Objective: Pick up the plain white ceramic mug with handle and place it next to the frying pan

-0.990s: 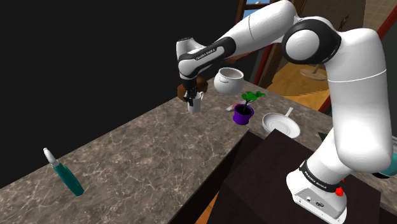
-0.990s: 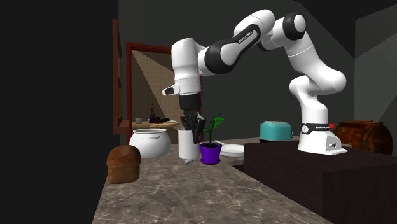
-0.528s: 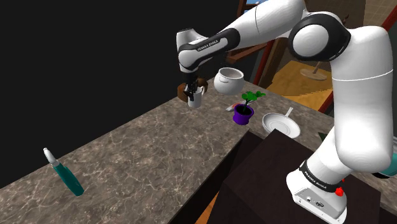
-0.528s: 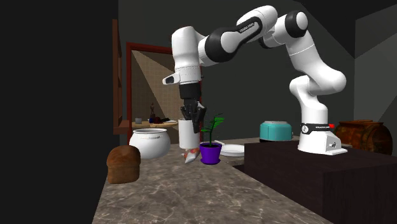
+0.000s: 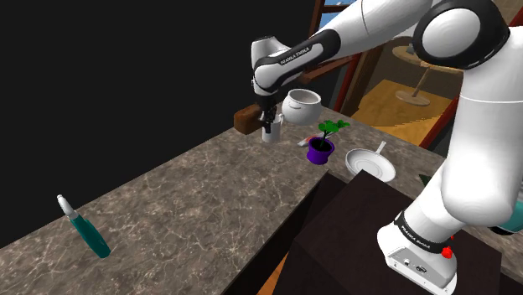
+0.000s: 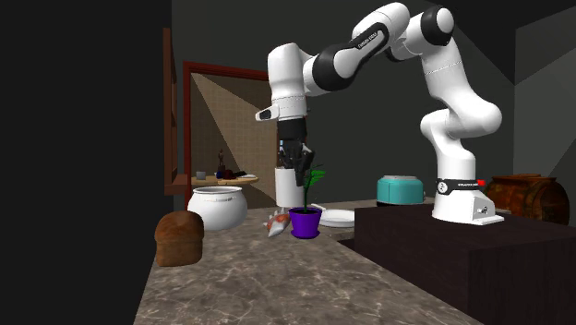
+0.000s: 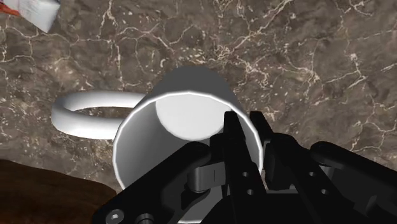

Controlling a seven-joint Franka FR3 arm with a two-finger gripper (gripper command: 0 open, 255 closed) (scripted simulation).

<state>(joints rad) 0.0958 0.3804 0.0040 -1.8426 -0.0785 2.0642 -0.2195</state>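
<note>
mug lifted, shifted toward white pot | fingers clamp rim

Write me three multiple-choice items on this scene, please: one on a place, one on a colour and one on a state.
1. Where is the white mug?
A. Lying on its side on the counter
B. In the air above the counter
C. Inside the round white jar

2. What colour is the plant's pot?
A. Purple
B. Red
C. Yellow

3. How is the gripper?
A. Open, well clear of the mug
B. Shut on nothing
C. Shut on the mug's rim

Key:
1 B, since the second exterior view shows the mug hanging under the gripper with its base off the stone.
2 A, as the pot is purple in both the shoulder and second exterior views.
3 C, because the wrist view shows one finger inside the rim and one outside, clasping the wall.
</note>
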